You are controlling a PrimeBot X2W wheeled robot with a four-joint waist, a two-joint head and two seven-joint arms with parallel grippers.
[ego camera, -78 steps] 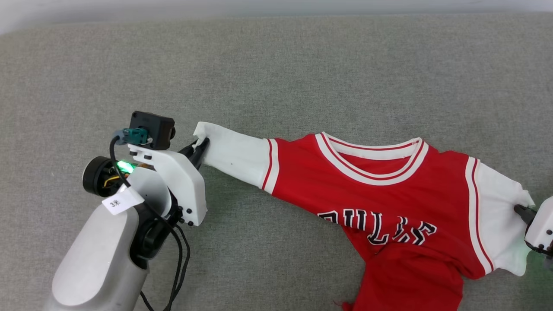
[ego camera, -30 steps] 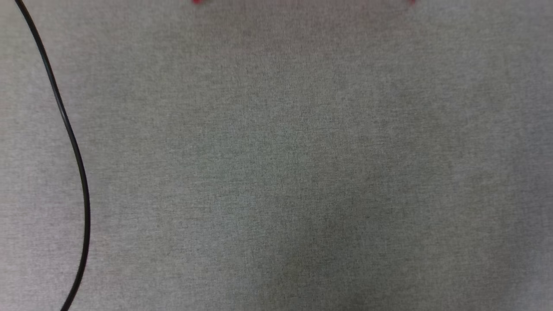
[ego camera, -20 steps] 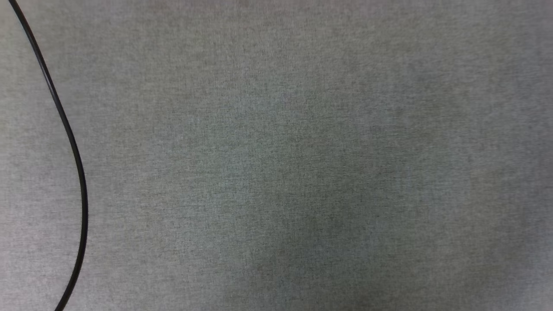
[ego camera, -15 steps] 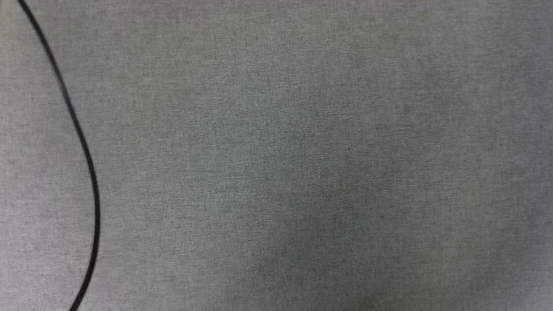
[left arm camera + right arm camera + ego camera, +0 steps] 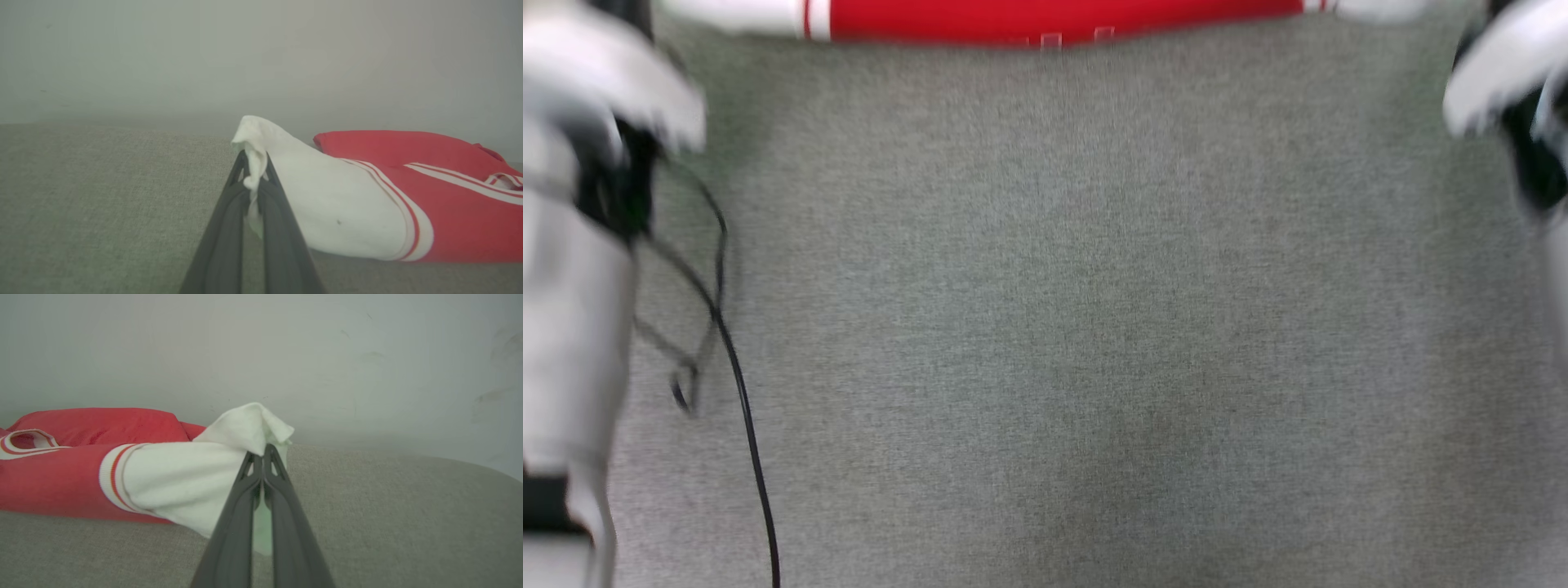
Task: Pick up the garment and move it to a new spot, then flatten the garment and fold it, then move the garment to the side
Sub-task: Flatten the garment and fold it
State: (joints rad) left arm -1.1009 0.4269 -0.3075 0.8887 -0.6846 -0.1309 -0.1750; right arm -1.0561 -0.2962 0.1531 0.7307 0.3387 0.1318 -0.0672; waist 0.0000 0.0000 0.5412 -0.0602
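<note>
My left end effector [image 5: 254, 163] n right end effector [image 5: 261, 455] each pinch one white end of the garment [image 5: 1045, 20], stretched btw them at the counter's [image 5: 1045, 327] far side. Imo I should pull evenly, both level.

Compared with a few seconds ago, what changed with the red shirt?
The head camera moved, so the red shirt now shows at that view's top edge, pulled straighter. Unchanged: left end effector and right end effector still pinch its white sleeves.
</note>
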